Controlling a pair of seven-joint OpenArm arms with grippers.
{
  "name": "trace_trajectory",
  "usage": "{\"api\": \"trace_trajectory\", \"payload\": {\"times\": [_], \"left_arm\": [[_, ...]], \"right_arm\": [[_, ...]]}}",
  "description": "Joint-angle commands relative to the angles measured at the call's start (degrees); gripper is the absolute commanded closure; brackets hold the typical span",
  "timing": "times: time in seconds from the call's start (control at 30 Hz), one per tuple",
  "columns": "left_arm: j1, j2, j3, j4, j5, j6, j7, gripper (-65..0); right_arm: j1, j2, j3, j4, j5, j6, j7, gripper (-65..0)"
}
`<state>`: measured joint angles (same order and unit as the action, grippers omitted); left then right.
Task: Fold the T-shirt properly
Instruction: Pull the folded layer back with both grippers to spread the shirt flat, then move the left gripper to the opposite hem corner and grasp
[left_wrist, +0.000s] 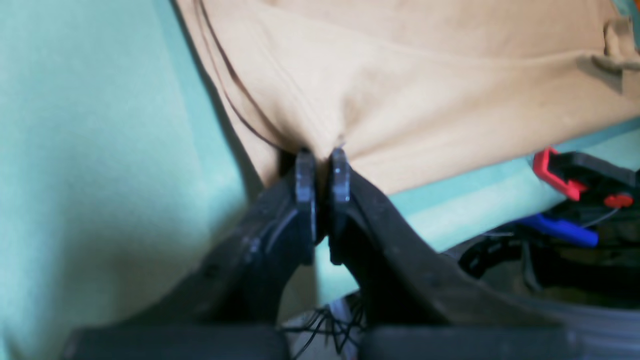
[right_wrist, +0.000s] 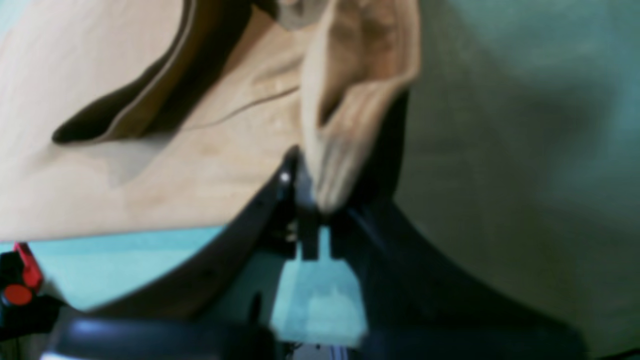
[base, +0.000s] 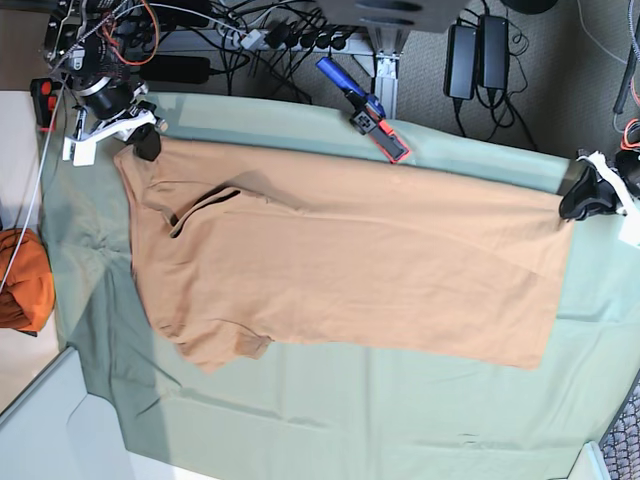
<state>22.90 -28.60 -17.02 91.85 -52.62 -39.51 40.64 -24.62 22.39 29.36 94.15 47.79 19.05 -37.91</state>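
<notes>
the t-shirt (base: 350, 270) is laid out across the pale green sheet (base: 300, 420) on the counter, already doubled lengthwise by the look of it, collar end on the base view's left and hem end on its right. both arms are pinching the far long edge: the left gripper (left_wrist: 320, 165) is clenched on a hem corner with the cloth puckering into its jaws, and the right gripper (right_wrist: 305, 195) is clamped on a bunch of fabric up by the shoulder.

handling-wise i'd guess it's light, floppy cotton, zero stiffness, so it'll sag and drag wherever it isn't held. corners and seams are the spots to grab since they're thicker and less likely to slip out. pull both ends evenly or the fold goes crooked. there's a blue and red clamp (base: 365, 108) near the far edge to watch for, and an orange cloth bundle (base: 22, 280) off to the side.
</notes>
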Motion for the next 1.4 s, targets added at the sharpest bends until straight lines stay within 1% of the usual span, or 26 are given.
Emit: {"api": "trace_trajectory", "payload": {"times": [0.0, 0.2, 0.37, 0.7, 0.73, 0.87, 0.9, 0.93, 0.97, 1.03, 1.07, 1.1, 1.13, 1.37], "left_arm": [[0.35, -1.29, -0.98, 1.49, -1.16, -0.49, -1.09, 0.0], [1.27, -2.29, -2.86, 3.23, -1.22, -0.49, -0.9, 0.0], [1.97, -3.69, -3.28, 3.23, -1.86, -0.49, -0.31, 0.0], [3.67, -3.8, -3.28, 3.23, -2.03, -0.49, -0.28, 0.0], [3.89, -3.8, -3.28, 3.23, -2.01, -0.49, -0.61, -1.8], [4.15, -3.8, -3.28, 3.21, -1.73, -0.49, -0.74, -22.0], [4.15, -3.8, -3.28, 3.21, -1.6, -0.49, -0.76, -26.2], [4.15, -3.8, -3.28, 3.21, -1.57, -0.49, -0.76, -29.3], [4.15, -3.8, -3.28, 3.21, -1.57, -0.49, -0.76, -31.0], [4.13, -3.82, -3.39, 3.21, -1.57, -0.49, -0.74, -31.8], [4.11, -3.82, -3.58, 3.21, -1.57, -0.49, -0.74, -31.8], [4.09, -3.82, -3.8, 3.21, -1.57, -0.49, -0.74, -31.8], [3.98, -3.85, -4.2, 3.23, -1.62, -0.49, -0.76, -31.8], [0.81, -4.31, -7.82, 3.23, -1.64, -0.49, -2.32, -31.8]], "right_arm": [[-0.02, 1.49, 0.79, 1.01, 0.5, 5.4, 0.68, 0.0], [-0.02, 2.69, 1.46, 1.01, 1.55, 5.4, -0.33, 0.0], [-0.42, 2.69, 2.58, 1.01, 2.4, 5.42, -1.6, 0.0], [-2.75, 2.67, 2.62, 1.01, 2.67, 5.42, -1.57, 0.0], [-2.73, 2.67, 2.62, 1.01, 2.27, 5.42, -1.53, 0.0], [-2.73, 2.67, 2.6, 0.98, -0.04, 5.42, -0.42, 0.0], [-2.73, 2.67, 2.6, 0.98, -0.63, 5.42, -0.07, 0.0], [-2.73, 2.64, 2.6, 0.98, -1.14, 5.42, 0.26, -2.0], [-2.73, 2.67, 2.6, 0.98, -1.55, 5.42, 0.66, -10.2], [-2.73, 2.67, 2.6, 0.98, -2.6, 5.4, 0.76, -27.9], [-2.73, 2.67, 2.6, 0.98, -2.86, 5.4, 0.76, -35.2], [-2.73, 2.67, 2.6, 0.98, -2.86, 5.4, 0.76, -39.8], [-2.71, 2.67, 2.6, 0.98, -2.84, 5.4, 0.76, -41.8], [-2.56, 2.62, 3.74, 1.01, -2.8, 5.4, 0.76, -41.8]]}}
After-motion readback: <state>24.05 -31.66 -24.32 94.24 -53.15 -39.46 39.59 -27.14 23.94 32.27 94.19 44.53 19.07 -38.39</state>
